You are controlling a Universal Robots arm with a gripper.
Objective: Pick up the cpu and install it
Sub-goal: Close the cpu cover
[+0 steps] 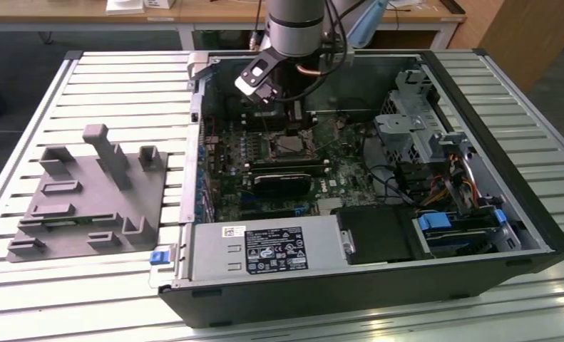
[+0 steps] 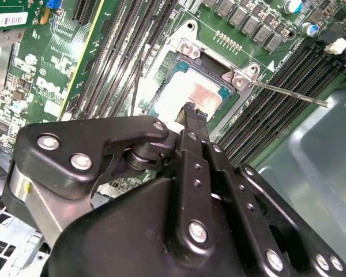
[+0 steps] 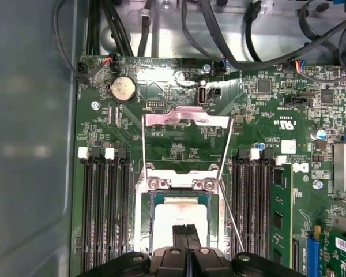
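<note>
The job appears to be at the seating step. The cpu [image 3: 166, 214] lies flat inside the square socket on the green board [image 3: 179, 92], its silver top showing with a thin pale rim around it. The gripper [image 3: 186, 232] hangs straight over it. Its two black fingers are pressed together with nothing between them, and their tips are at the middle of the chip's top. Whether they touch it or sit just above it cannot be told.

The socket's metal plate [image 3: 187, 118] is swung up and open, and the thin wire lever [image 2: 288, 92] juts out beside it, so the chip is not yet clamped and the install is judged unfinished.

Any further move here calls for care. The chip must stay level and square in its seat, and pressure should be light and straight down, since a sideways nudge could shift it on its contacts.

In the exterior view the board sits in an open black computer case [image 1: 538, 214], with a grey tray [image 1: 82, 206] well apart on the slatted table [image 1: 120, 71]. A white printed label [image 1: 272, 251] is on the power supply box, and small white lettering is scattered over the board.
</note>
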